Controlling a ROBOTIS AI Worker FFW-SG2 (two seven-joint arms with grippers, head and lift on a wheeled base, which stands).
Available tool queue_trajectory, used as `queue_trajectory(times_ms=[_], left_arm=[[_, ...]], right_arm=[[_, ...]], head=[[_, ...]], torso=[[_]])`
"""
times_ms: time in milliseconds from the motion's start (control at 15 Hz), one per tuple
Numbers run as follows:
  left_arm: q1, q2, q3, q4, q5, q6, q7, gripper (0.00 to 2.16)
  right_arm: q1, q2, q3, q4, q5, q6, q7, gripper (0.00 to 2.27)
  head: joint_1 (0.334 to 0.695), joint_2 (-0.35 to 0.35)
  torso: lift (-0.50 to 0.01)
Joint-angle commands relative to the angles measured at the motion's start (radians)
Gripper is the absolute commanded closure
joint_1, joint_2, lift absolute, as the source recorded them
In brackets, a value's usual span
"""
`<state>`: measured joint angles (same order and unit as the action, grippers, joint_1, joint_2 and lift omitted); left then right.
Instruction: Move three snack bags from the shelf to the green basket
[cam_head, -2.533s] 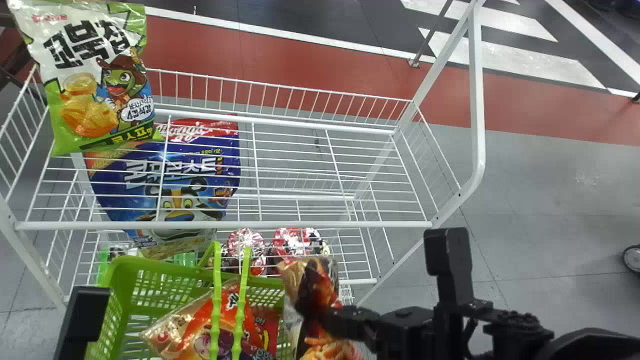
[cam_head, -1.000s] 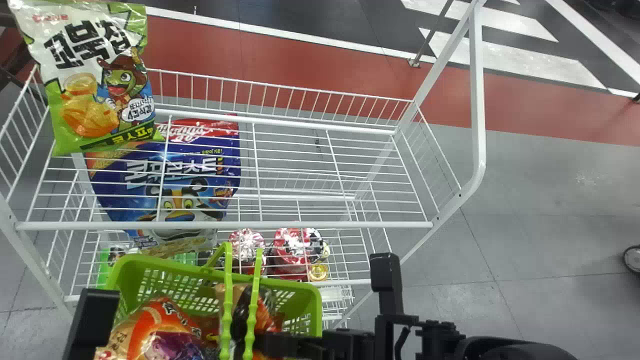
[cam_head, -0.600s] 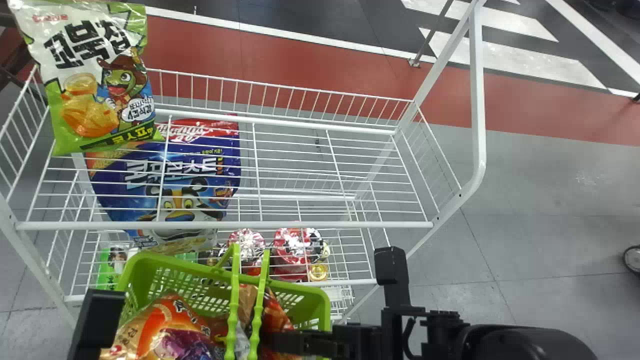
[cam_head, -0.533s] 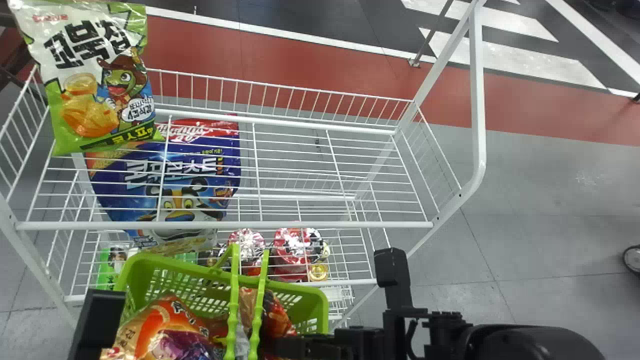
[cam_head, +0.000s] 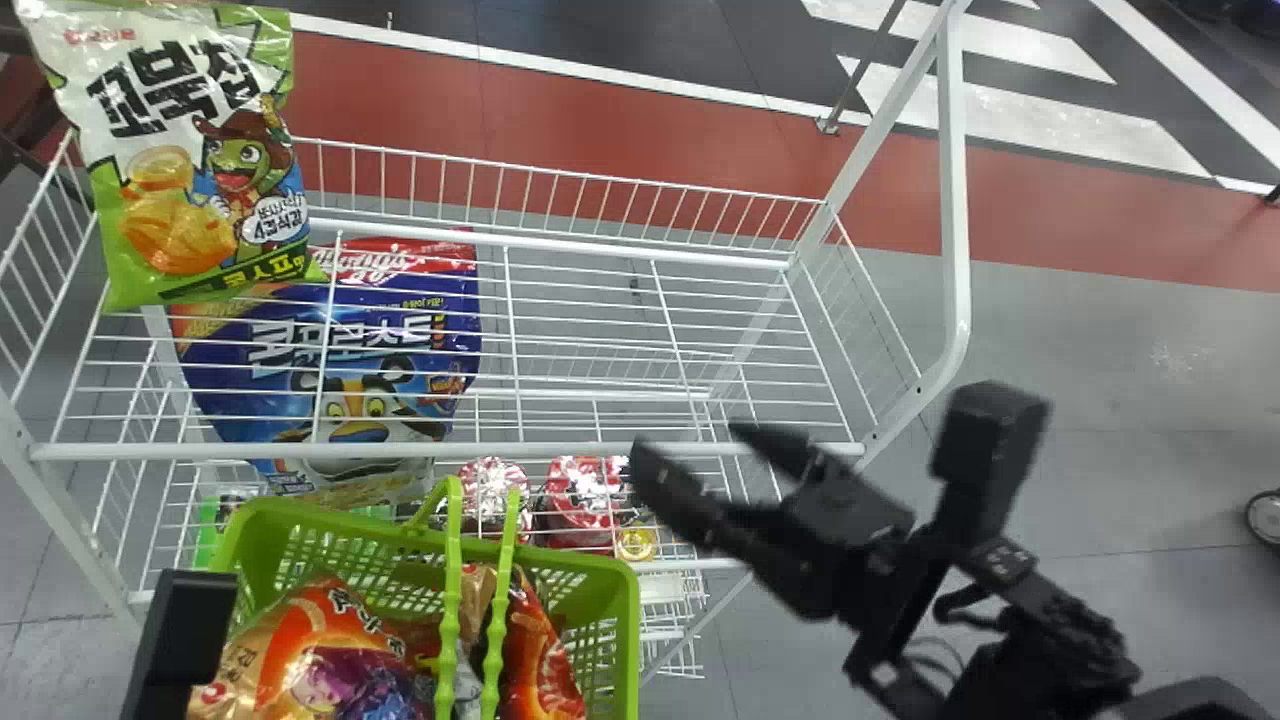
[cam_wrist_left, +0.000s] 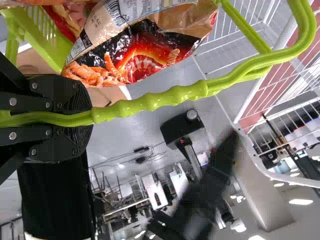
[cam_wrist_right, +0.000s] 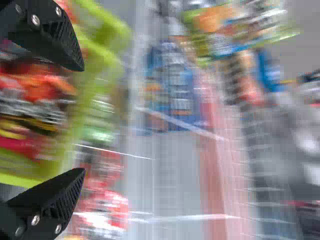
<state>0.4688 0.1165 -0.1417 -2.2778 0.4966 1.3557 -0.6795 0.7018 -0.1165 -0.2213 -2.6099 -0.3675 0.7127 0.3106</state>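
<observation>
- A gold-and-orange snack bag (cam_head: 290, 650), glossy and puffed, with a purple figure printed on it, and a red-and-dark snack bag (cam_head: 545, 660), creased, are held in the green basket (cam_head: 625, 600), near the wire shelf (cam_head: 560, 451).
- A white-and-green snack bag (cam_head: 200, 150) is propped upright at the shelf's left; a blue pouch (cam_head: 350, 350) is seen below.
- The right gripper (cam_head: 695, 445) is spread, with nothing between its fingers, right of the basket.
- In the left wrist view, the basket's handle (cam_wrist_left: 150, 101) is pinched by the left gripper (cam_head: 180, 640), and equipment (cam_wrist_left: 150, 190) is revealed beyond.
</observation>
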Motion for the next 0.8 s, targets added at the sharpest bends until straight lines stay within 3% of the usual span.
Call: queue_trajectory(times_ms=[0,333,733], left_arm=[[-0.001,-0.001,0.01,0.02,0.0,-0.013,-0.002,2.06],[0.008,0.005,0.021,0.041,0.005,-0.025,-0.025,2.06],[0.022,0.006,0.063,0.101,0.014,-0.065,-0.084,2.06]], right_arm=[[0.054,0.0,0.057,0.108,0.064,-0.56,0.012,0.06],[0.148,0.008,0.155,0.254,0.11,-0.793,-0.094,0.06],[0.174,0.044,0.181,0.43,0.154,-0.87,-0.099,0.06]], head=[[0.695,-0.35],[0.695,-0.35],[0.695,-0.35]], torso=[[-0.049],[-0.049],[-0.049]])
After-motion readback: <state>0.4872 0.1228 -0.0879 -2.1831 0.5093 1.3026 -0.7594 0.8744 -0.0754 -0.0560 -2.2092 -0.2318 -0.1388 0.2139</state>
